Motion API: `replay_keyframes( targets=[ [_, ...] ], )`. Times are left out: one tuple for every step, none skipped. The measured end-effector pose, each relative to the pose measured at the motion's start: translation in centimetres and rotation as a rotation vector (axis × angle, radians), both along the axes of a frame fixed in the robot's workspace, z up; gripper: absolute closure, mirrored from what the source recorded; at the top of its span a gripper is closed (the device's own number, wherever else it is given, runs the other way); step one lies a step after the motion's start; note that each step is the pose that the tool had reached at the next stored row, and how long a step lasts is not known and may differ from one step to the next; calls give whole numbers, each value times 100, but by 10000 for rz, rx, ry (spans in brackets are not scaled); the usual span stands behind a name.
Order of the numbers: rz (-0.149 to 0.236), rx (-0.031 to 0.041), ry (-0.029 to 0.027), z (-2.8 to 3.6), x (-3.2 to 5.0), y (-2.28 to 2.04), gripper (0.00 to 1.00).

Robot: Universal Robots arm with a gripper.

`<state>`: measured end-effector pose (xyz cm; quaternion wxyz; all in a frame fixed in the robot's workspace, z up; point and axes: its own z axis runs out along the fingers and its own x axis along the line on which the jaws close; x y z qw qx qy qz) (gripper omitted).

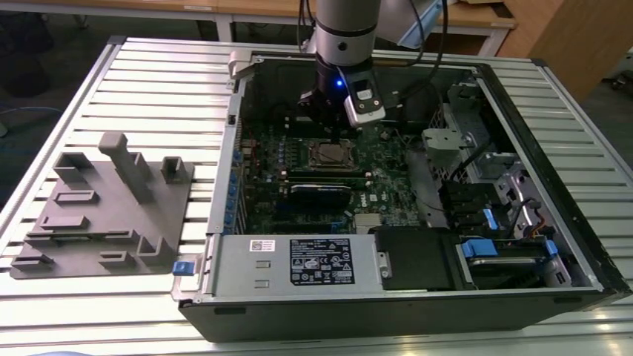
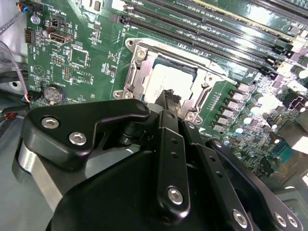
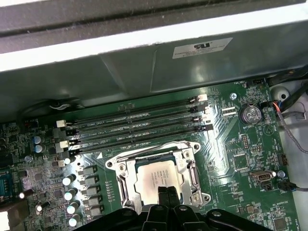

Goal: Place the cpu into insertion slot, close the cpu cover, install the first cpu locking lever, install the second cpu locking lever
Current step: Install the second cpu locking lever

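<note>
An open black computer case (image 1: 554, 222) lies on its side on a table of ribbed silver aluminium slats (image 1: 148, 81), with wooden desks along the far edge of the room and a grey plastic fixture block with upright posts (image 1: 104, 208) resting on the slats at the exterior view's left. Inside the case, the silver-grey rectangular power supply box (image 1: 316, 261) carries a white printed label too small to read; another white sticker shows on the case wall in the first wrist view, equally illegible. The green motherboard (image 1: 386, 170) fills the case floor. The small flat silvery-tan square cpu (image 3: 156, 179) sits inside the square black insertion slot (image 3: 126, 188), and the thin silver metal cpu cover frame (image 3: 190, 168) lies down around it, the chip showing through its window. The black robot gripper (image 3: 166, 192) hangs just above the chip's near edge, its two slim fingers pressed together with nothing between them. Whether the fingertips touch the chip cannot be told, and the gripper body hides the socket's near side in both wrist views
</note>
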<state>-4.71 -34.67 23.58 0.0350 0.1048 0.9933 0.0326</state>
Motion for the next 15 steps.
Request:
replay_keyframes(
  targets=[
    [-1, 2, -1, -1, 0, -6, 89],
    [-2, 2, -1, -1, 0, -15, 89],
    [-1, 2, -1, -1, -1, -22, 89],
    [-1, 3, -2, -1, -1, -31, 89],
    [-2, 3, -2, -1, -1, -41, 89],
    [-2, 2, -2, -1, -2, -53, 89],
    [-2, 2, -2, -1, -2, -68, 89],
    [-1, 3, -2, -1, -2, -84, 89],
    [-2, 3, -2, -1, -3, -101, 89],
    [-2, 3, -3, -1, -3, -118, 89],
    [-2, 3, -2, -1, -3, -133, 89],
    [-2, 3, -2, -1, -4, -147, 89],
    [-2, 3, -2, -1, -4, -160, 89],
    [-1, 1, -1, -1, -4, -174, 89],
    [3, 3, -2, -1, -4, -180, 89]
  ],
)
